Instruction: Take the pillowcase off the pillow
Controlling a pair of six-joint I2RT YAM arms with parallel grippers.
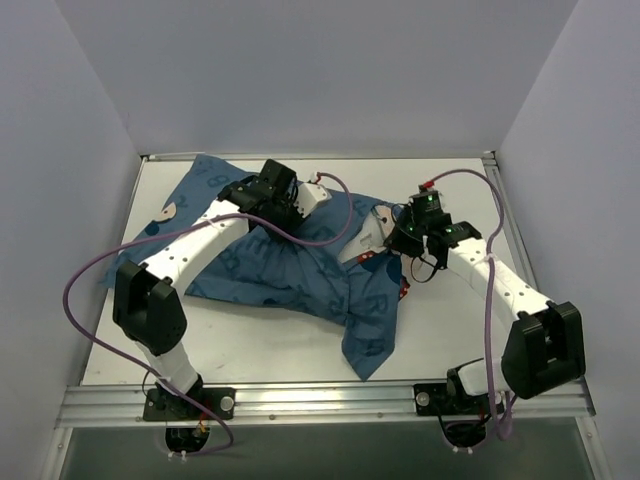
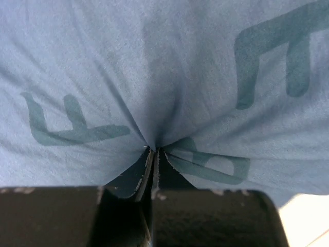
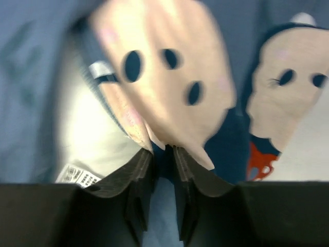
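Open passage: the two stretches of bare table (image 1: pixel 250 345) along the near edge, and the strip at its right side. The pillowcase (image 1: pixel 290 280) covers the middle and blocks any low pass there. My left arm (image 1: pixel 190 250) lies across its left half. The walls (image 1: pixel 60 150) close the left, right and far sides. A purple cable (image 1: pixel 68 288) loops out beside my left arm. My left pincer (image 2: pixel 154 151) has no free gap: cloth fills it.

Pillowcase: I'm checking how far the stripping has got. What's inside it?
A white pillow with a label peeks out of the opening in the right wrist view. The rest is covered by the blue pillowcase, so its extent can't be seen.
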